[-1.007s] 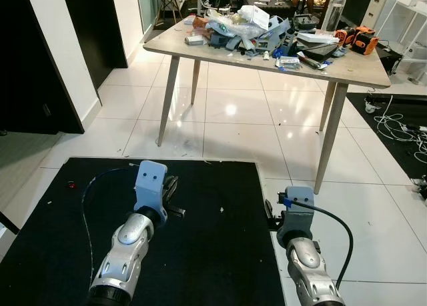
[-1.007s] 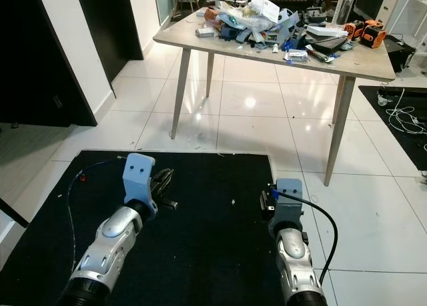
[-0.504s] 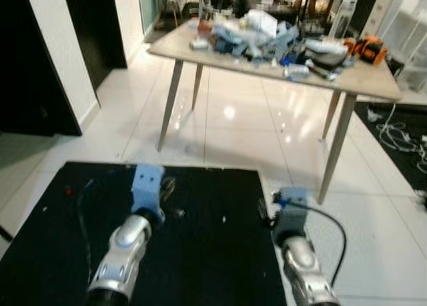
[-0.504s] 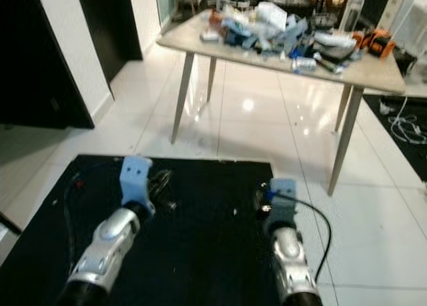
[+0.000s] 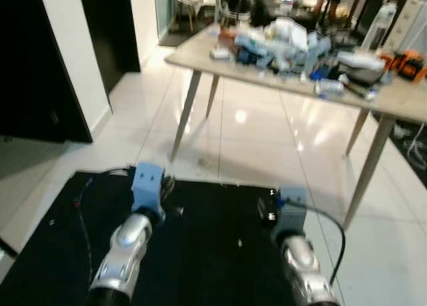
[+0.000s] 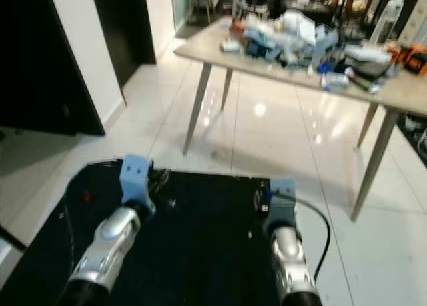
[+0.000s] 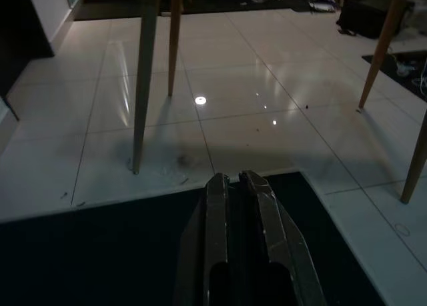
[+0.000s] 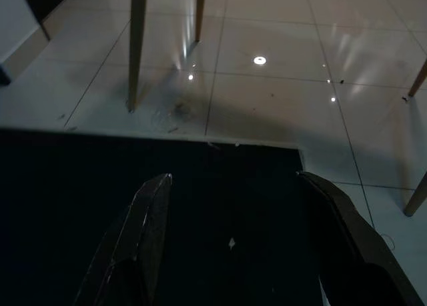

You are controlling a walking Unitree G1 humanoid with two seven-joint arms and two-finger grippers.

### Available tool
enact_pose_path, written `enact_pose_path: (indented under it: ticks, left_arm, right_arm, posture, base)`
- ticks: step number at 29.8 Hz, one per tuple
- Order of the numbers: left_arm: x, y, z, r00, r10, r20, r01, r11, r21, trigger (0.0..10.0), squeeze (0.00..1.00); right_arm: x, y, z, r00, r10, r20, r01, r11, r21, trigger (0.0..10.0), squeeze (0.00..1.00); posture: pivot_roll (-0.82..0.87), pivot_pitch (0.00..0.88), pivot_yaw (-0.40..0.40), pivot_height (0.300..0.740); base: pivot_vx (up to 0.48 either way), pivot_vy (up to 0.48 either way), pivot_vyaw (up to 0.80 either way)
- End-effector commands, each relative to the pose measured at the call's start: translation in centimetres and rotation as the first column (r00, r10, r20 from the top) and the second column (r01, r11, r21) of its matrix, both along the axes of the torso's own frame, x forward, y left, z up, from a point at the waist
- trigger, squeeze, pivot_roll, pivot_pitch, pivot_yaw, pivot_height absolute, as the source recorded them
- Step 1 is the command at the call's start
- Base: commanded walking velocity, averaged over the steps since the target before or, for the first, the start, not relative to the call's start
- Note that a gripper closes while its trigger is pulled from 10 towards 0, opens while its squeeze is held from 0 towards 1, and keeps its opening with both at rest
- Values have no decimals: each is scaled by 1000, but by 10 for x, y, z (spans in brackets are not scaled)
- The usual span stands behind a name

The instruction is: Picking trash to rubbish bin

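Honestly, my main worry is the blur in the head views: I am steering toward a heap of trash (image 5: 277, 39) on the tabletop (image 5: 393, 96) ahead, well apart from both arms, and I cannot separate or count its pieces from here. Picking the wrong thing is likely, since an orange tool (image 5: 408, 61) lies in the same clutter. I make out no rubbish bin, so I would judge the drop point unknown for now. One black mat (image 5: 213, 253) lies under the arms, and its edge could catch a foot on the glossy tiles. Four wooden legs are countable under the tabletop. Two arms: the left end effector (image 7: 235, 181) has its fingers pressed together, empty; the right end effector (image 8: 230, 179) is spread wide, also empty. White specks (image 8: 231, 242) dot the mat, possibly litter.
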State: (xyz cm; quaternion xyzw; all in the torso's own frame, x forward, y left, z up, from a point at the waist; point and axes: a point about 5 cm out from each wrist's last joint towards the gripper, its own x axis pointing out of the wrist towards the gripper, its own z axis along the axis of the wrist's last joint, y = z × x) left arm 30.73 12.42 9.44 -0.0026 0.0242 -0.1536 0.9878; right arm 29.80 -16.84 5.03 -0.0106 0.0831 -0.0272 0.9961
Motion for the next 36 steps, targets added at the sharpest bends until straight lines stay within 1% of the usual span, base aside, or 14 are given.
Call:
enact_pose_path:
  ticks: [1, 4, 31, 36]
  left_arm:
    - [-1, -3, -2, 1000, -14, -5, 14, 1000, 13, 10000, 0]
    - [-1, -4, -2, 1000, -15, -5, 15, 1000, 13, 10000, 0]
    - [-2, -7, -2, 1000, -25, -3, 25, 1000, 12, 10000, 0]
    - [-2, -7, -3, 1000, -22, -5, 22, 1000, 10, 10000, 0]
  right_arm:
    - [-4, -7, -4, 1000, -18, -21, 18, 1000, -7, 10000, 0]
    - [-4, -8, -4, 1000, -19, -19, 19, 1000, -9, 10000, 0]
    - [-4, -10, -4, 999, -29, -19, 28, 1000, -9, 10000, 0]
    - [-4, -11, -3, 1000, -23, -21, 23, 1000, -13, 10000, 0]
  posture:
    - [-40, 37, 30, 740]
    - [-42, 34, 30, 740]
    - [-44, 46, 28, 740]
    - [-48, 53, 27, 740]
  base:
    - [409, 0, -800]
    - [409, 0, -692]
    - [410, 0, 0]
    - [409, 0, -640]
